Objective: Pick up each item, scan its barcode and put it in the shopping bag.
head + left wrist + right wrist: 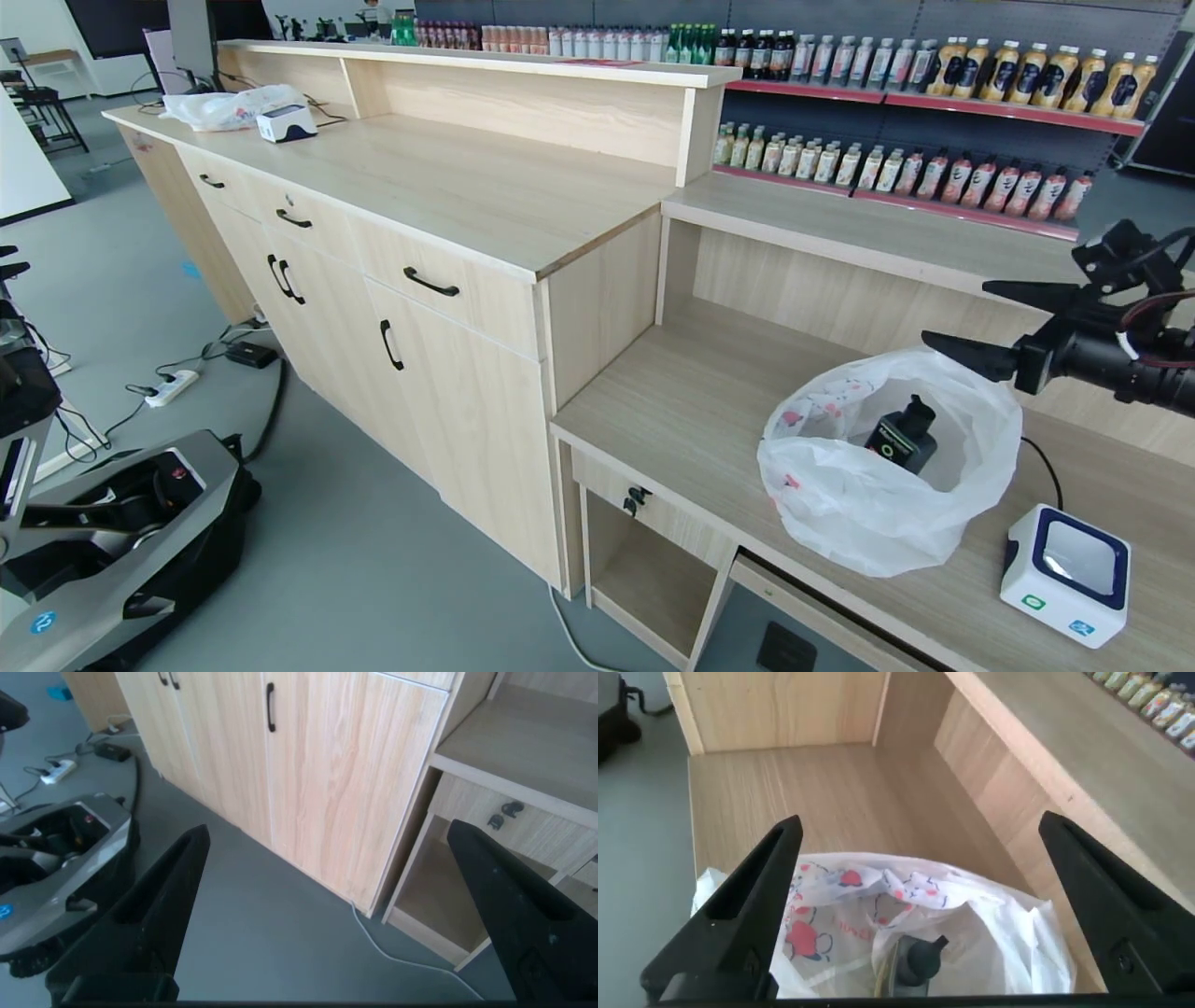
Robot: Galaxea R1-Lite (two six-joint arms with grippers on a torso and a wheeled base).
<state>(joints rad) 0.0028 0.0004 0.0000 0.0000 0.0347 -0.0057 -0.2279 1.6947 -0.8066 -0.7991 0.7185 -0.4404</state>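
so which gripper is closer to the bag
Right. The right gripper hangs open just above the bag; the left gripper is well away, over the floor beside the cabinet.

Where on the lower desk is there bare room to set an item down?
Free: the lower desk left of the shopping bag, up to the cabinet side panel. Crowded: the front right, where bag and scanner sit close.
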